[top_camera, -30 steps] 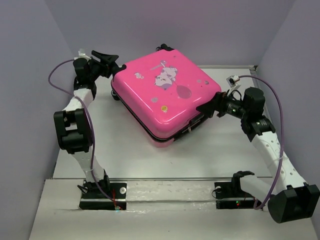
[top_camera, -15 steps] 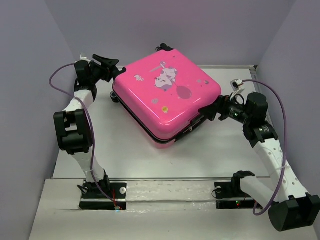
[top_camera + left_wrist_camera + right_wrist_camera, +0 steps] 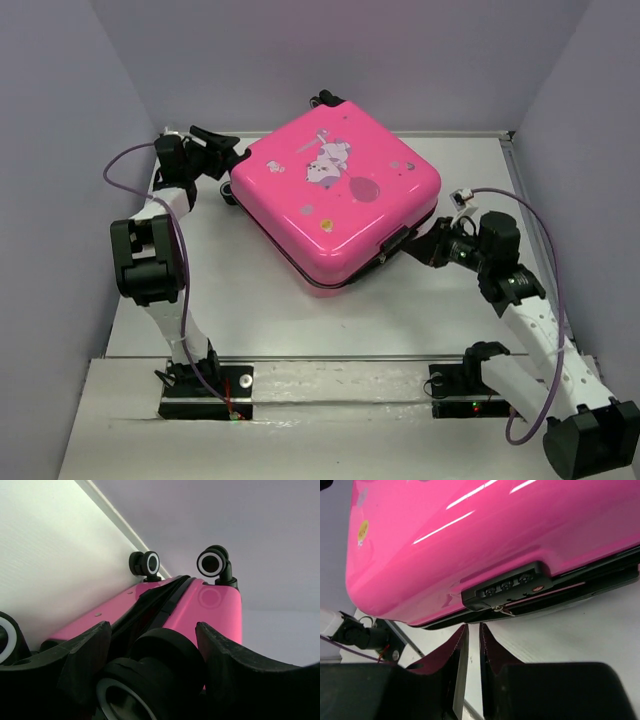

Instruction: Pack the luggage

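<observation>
We find the pink suitcase (image 3: 335,195) lying flat on the white table (image 3: 250,290), upper centre of the overhead view, turned cornerwise, with its white cartoon print (image 3: 325,160) facing up. The lid is down, so whatever is inside stays hidden from us.

At the upper left, the left gripper (image 3: 225,150) sits at the case's wheeled corner. Its wrist camera shows us the jaws spread wide with a black caster wheel (image 3: 150,680) between them. That wheel is blurred and cut off by the bottom edge, and we cannot tell whether the pads actually press on it. Two more casters (image 3: 145,564) stand sharp beyond, and another wheel is clipped at the left edge.

At the right of centre, the right gripper (image 3: 415,243) points at the case's near side. From its wrist camera we see its fingers (image 3: 492,655) clenched to a thin slit with nothing between them, just below the black combination lock (image 3: 507,586). The lock's dials are too small to read.
</observation>
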Available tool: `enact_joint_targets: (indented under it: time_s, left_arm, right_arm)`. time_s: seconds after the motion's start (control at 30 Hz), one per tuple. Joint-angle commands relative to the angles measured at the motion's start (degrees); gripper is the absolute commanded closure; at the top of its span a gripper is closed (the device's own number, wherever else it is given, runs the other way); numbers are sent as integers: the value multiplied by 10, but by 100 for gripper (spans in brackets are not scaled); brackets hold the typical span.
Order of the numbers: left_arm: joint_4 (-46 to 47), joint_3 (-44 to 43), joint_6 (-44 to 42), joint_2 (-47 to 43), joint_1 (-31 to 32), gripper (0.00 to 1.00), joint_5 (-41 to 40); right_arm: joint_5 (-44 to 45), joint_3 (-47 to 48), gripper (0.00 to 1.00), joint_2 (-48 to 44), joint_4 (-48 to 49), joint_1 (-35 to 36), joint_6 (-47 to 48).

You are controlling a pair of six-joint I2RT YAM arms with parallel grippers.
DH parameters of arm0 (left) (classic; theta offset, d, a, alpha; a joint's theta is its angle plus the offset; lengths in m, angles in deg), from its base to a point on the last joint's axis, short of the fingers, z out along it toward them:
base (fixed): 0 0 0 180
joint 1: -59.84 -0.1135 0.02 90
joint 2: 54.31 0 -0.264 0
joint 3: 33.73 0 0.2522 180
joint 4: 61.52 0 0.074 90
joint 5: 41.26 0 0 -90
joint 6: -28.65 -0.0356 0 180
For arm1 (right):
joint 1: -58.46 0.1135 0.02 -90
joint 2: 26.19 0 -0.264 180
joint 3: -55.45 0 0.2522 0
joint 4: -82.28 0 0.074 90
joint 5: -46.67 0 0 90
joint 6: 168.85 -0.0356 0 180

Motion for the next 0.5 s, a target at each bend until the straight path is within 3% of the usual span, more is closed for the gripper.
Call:
enact_joint_targets:
  time_s: [0.0,0.03,0.17,0.27,0.3,0.4,0.47]
  left_arm:
    - [54,-27,-10,4,15,76,38]
    - [53,-32,-14,6,15,66,38]
    - [27,-62,-37,14,14,56,32]
    - [5,-83,-56,15,14,32,28]
    - [1,-85,-59,13,13,18,28]
    - [-6,-90,-78,-1,8,1,17]
    - [-30,-99,-111,-42,2,1,-12]
  right_arm:
    - [22,-27,81,11,57,48,-16]
    - [39,-33,80,18,63,59,-17]
    - [80,-51,69,48,101,91,-17]
    - [88,-72,60,52,137,96,-18]
    - [90,-78,58,54,150,96,-16]
    - [84,-97,57,67,184,107,-13]
    - [100,-109,56,79,208,112,-12]
